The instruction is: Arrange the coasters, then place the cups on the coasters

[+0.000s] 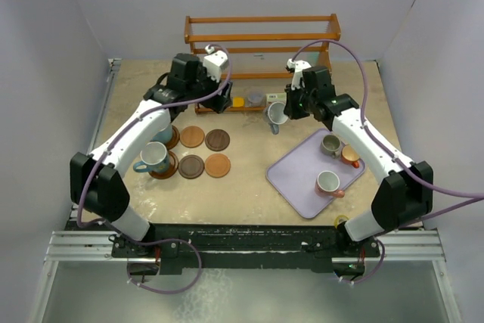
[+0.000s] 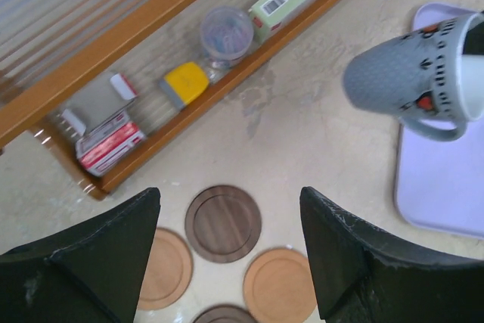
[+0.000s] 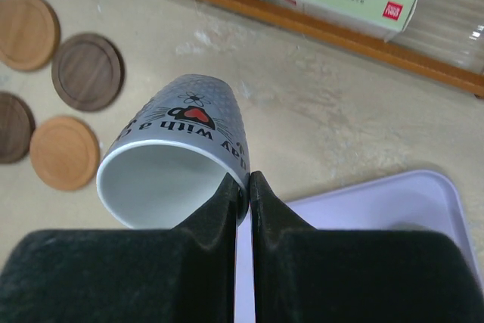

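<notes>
A grey ceramic mug with a pale inside and a red heart printed on its wall (image 3: 181, 122) is held by the right arm (image 1: 363, 134), whose jaws are pressed together, pinching the mug's rim. The mug hangs tipped, mouth toward that arm, over the sandy desk (image 1: 249, 194), just beyond the far left corner of a lavender rectangular tray (image 1: 299, 183).

Left of the mug, four small round wooden coasters lie bare in a square: a mid-brown coaster (image 1: 192, 136), a dark coaster (image 1: 217, 139), a second dark coaster (image 1: 190, 166) and an orange-brown coaster (image 1: 217, 165).

Further left, a light blue mug (image 1: 155, 156) stands on a larger wooden coaster (image 1: 168, 172). A second blue mug (image 1: 164, 135), partly hidden by the left arm (image 1: 136, 130), sits behind it.

The left arm's jaws stand spread, holding nothing, above the bare coasters.

Three small mugs stand on the tray: a grey-brown mug (image 1: 330, 144), an orange mug (image 1: 350, 155) and a whitish mug (image 1: 327, 181) with a reddish handle.

A wooden rack (image 1: 261, 35) stands at the back of the desk.
</notes>
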`<control>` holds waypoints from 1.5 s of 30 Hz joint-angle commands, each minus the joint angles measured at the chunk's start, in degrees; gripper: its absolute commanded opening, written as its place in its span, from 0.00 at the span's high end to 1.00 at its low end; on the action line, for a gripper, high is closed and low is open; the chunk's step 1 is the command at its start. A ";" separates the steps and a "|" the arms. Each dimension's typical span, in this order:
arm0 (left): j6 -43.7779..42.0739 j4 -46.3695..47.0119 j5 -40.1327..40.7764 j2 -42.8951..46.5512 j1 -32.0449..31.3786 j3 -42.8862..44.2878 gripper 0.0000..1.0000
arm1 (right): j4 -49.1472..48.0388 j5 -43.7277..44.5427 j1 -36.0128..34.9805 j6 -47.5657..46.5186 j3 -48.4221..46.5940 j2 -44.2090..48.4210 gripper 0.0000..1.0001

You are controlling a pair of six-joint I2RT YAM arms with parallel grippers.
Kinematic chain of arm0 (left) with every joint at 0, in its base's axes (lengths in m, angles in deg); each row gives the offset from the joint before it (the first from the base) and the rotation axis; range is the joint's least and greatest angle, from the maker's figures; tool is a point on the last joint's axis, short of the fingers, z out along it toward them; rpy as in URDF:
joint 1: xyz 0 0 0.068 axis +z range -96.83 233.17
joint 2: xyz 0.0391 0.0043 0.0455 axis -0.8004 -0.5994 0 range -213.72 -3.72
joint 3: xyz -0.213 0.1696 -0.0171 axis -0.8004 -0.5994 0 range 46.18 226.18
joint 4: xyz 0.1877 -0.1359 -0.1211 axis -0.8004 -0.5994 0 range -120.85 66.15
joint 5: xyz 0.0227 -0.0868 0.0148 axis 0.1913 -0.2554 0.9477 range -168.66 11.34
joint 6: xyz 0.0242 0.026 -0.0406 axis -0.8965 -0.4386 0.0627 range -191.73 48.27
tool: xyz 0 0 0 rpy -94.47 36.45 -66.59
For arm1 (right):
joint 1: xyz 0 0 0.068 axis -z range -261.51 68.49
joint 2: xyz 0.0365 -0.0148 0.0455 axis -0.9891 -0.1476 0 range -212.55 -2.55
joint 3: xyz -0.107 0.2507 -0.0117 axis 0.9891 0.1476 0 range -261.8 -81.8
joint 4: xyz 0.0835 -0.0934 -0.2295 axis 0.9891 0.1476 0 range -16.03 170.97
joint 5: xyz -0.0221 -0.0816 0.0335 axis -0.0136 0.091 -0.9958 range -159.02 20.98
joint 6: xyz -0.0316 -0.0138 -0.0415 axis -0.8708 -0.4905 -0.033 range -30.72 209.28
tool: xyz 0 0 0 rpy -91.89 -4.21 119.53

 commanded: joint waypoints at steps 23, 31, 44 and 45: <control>25.20 6.15 14.39 -11.50 -15.46 12.11 0.33 | -7.56 16.40 -7.36 17.03 -5.86 -2.59 1.00; 25.50 4.61 17.77 -14.14 -16.26 13.17 0.45 | -6.67 17.36 -8.42 19.47 -6.52 -2.44 1.00; 26.52 3.39 18.91 -17.54 -16.32 15.68 0.64 | -6.58 17.65 -9.79 19.62 -6.89 -1.44 1.00; 26.46 3.39 18.86 -17.77 -16.31 15.86 0.65 | -6.66 17.51 -9.91 19.57 -6.93 -1.43 1.00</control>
